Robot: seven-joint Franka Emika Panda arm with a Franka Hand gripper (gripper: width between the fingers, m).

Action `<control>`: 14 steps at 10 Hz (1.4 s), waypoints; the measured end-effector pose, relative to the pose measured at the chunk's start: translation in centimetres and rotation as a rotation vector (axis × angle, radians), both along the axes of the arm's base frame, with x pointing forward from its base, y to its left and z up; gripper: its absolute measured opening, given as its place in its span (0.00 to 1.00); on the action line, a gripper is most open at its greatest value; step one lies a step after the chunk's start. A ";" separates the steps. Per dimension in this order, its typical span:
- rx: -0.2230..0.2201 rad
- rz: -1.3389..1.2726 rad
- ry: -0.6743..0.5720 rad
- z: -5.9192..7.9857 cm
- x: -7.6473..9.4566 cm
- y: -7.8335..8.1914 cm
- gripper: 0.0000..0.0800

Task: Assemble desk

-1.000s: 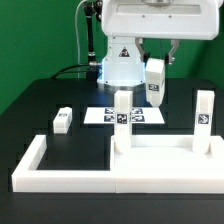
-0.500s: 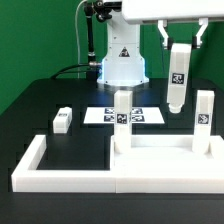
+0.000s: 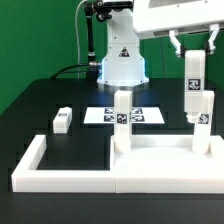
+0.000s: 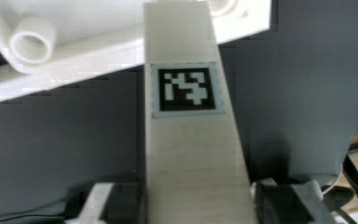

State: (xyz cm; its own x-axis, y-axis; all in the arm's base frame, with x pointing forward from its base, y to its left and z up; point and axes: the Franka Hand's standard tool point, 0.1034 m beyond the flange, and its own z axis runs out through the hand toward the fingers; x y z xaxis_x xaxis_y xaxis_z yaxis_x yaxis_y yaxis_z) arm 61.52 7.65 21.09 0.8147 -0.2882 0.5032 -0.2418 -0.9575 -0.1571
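Black surface point(image 3: 60, 95) carries the tabletop point(image 3: 160, 148). At three o'clock, the gripper point(image 3: 193, 50) clamps a leg point(image 3: 193, 85) upright, perhaps above its corner.

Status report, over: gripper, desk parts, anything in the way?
Gripper shut on held leg, upright. Tabletop carries two standing legs; a loose leg lies apart. Held leg crowds the exterior view's right standing leg; contact unclear.
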 end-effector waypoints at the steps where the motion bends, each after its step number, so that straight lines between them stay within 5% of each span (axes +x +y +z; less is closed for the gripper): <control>1: -0.010 0.016 -0.028 -0.5 1.2 0.7 0.36; 3: -0.033 0.061 -0.057 -2.1 1.6 3.8 0.36; 6: -0.058 0.077 -0.056 -2.5 1.5 3.2 0.36; 8: -0.168 0.189 -0.097 -4.6 1.3 2.1 0.36; 14: -0.184 0.207 -0.096 -4.9 1.5 2.3 0.36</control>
State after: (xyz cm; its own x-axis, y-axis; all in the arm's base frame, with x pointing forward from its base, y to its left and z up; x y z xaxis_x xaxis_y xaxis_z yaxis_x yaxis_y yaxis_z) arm 63.07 9.92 16.18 0.7926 -0.0177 0.6095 -0.0305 -0.9995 0.0106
